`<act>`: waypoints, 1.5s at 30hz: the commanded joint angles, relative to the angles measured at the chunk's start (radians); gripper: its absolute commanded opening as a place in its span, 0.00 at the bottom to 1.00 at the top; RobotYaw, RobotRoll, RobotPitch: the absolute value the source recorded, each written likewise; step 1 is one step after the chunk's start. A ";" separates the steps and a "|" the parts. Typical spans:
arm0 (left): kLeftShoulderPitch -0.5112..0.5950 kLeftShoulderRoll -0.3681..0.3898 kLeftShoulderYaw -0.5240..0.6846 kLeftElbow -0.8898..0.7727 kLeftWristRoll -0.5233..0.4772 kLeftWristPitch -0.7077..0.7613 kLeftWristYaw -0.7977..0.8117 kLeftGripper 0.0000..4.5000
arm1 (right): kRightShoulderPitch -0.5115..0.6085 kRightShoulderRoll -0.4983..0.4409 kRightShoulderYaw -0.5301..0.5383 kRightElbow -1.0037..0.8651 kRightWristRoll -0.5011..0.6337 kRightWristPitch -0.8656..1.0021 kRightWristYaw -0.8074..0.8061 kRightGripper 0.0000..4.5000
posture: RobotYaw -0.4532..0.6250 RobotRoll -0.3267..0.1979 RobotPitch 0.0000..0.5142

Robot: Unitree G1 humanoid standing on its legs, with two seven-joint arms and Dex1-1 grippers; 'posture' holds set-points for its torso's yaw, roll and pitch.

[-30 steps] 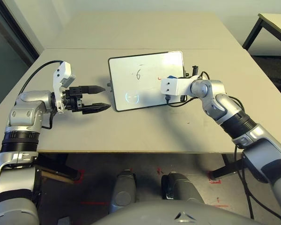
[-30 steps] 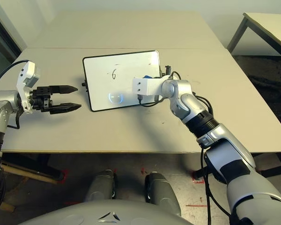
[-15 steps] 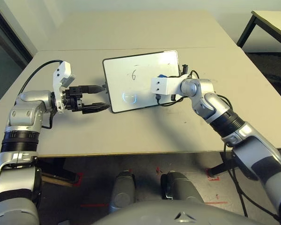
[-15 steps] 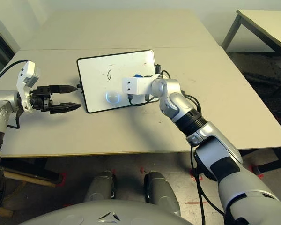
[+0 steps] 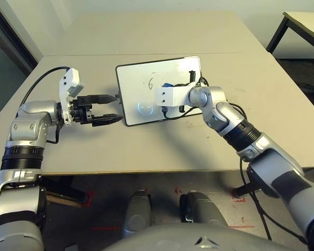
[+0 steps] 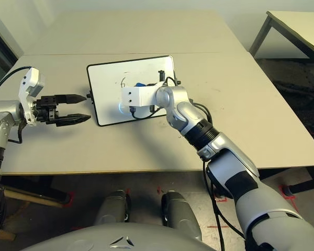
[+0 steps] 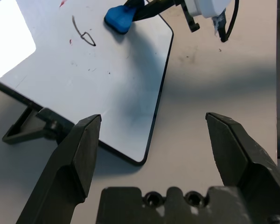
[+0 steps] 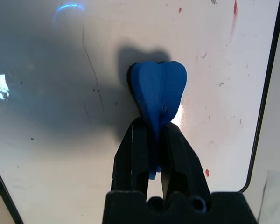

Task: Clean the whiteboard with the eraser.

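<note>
the eraser (image 8: pixel 157 91) is clamped between the fingers of the right gripper (image 8: pixel 151 140) and pressed on the whiteboard (image 5: pixel 131 78), beside a black mark (image 7: pixel 84 35). wiping is judged in hand; a sweep across that mark is called for next. the left gripper (image 5: pixel 111 108) is spread wide, empty, at the board's edge.

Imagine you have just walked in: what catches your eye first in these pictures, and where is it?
The small bright blue eraser, pinched in the right end effector, sits on the glossy white black-framed whiteboard mid-table, beside a dark handwritten mark. The left end effector hovers open at the board's left edge, its black fingers spread.
</note>
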 commanded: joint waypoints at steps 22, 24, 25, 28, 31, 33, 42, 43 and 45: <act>-0.013 0.001 0.000 0.012 0.006 -0.022 -0.001 1.00 | 0.035 -0.158 -0.086 -0.188 0.033 0.037 0.129 0.03 | 0.71 0.62 0.06; -0.008 0.002 0.002 0.008 0.004 -0.021 0.000 1.00 | 0.048 -0.152 -0.067 -0.178 0.020 0.029 0.119 0.03 | 0.71 0.62 0.06; -0.007 0.002 0.002 0.006 0.004 -0.021 0.001 1.00 | 0.055 -0.151 -0.058 -0.170 0.011 0.023 0.113 0.03 | 0.72 0.62 0.06; -0.005 0.002 0.003 0.003 0.002 -0.020 0.001 1.00 | 0.068 -0.144 -0.035 -0.142 -0.013 0.005 0.091 0.03 | 0.72 0.62 0.06; -0.006 0.002 0.002 0.005 0.003 -0.020 0.000 1.00 | 0.067 -0.135 -0.017 -0.102 -0.035 -0.015 0.066 0.03 | 0.72 0.62 0.05; -0.008 0.002 0.001 0.006 0.004 -0.021 0.000 1.00 | 0.064 -0.131 -0.009 -0.076 -0.049 -0.029 0.051 0.03 | 0.72 0.62 0.05; -0.014 0.003 0.002 0.007 0.003 -0.019 0.001 1.00 | 0.047 -0.095 0.014 -0.021 -0.083 -0.070 0.025 0.03 | 0.72 0.62 0.05; -0.014 0.003 0.003 0.007 0.003 -0.020 0.001 1.00 | 0.050 -0.088 0.016 -0.025 -0.085 -0.071 0.027 0.03 | 0.72 0.62 0.05; -0.013 0.003 0.004 0.006 0.002 -0.019 0.002 1.00 | 0.055 -0.077 0.018 -0.033 -0.090 -0.071 0.032 0.03 | 0.72 0.62 0.05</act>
